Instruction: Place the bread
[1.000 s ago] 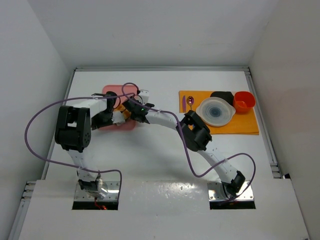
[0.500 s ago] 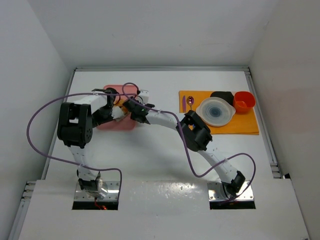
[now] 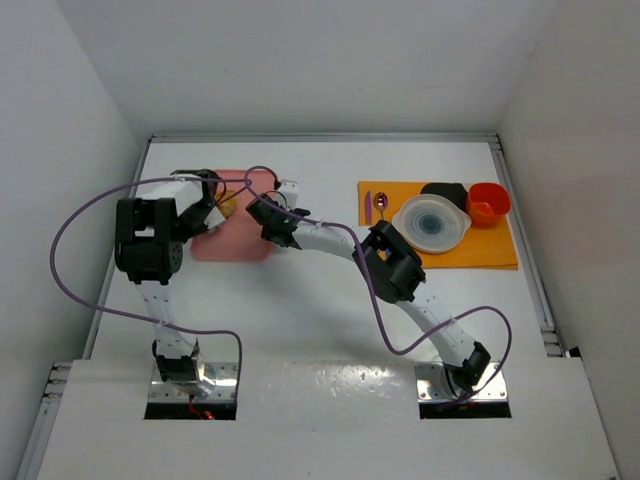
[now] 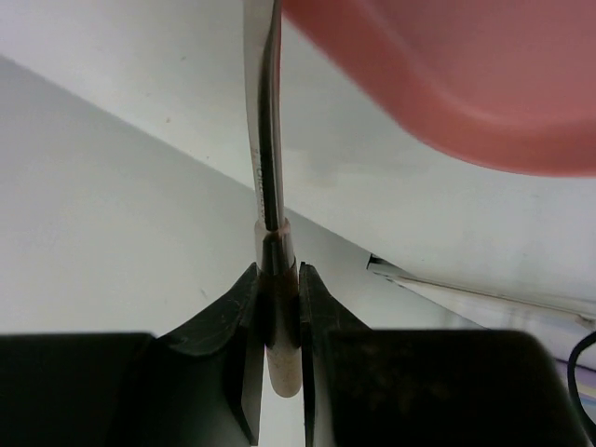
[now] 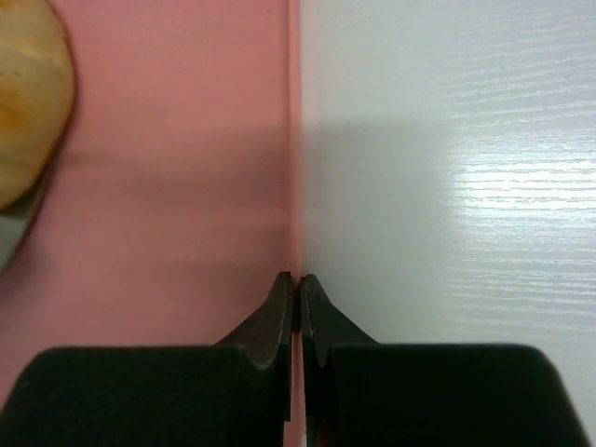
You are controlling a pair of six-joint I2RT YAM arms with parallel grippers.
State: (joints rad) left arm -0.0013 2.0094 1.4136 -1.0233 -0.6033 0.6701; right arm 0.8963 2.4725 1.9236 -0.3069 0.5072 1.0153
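The bread (image 5: 26,98), a golden bun, lies on a spatula's blade over a pink board (image 5: 168,205); only its edge shows at the upper left of the right wrist view. In the top view the bread (image 3: 228,206) peeks out beside the left arm over the pink board (image 3: 240,242). My right gripper (image 5: 298,281) is shut on the board's right edge; in the top view it (image 3: 268,214) sits at that edge. My left gripper (image 4: 277,279) is shut on the handle of the spatula (image 4: 264,140), its blade under the bread, beside the board (image 4: 466,84). In the top view it (image 3: 208,203) is at the board's front left.
An orange mat (image 3: 500,250) at the right holds a white plate (image 3: 432,222), a black bowl (image 3: 445,191), a red cup (image 3: 488,203) and a purple spoon (image 3: 381,203). White walls close in the table on three sides.
My left arm has swung back and to the left, carrying the spatula with the bread along over the board. The right gripper has stayed at the board's right edge.
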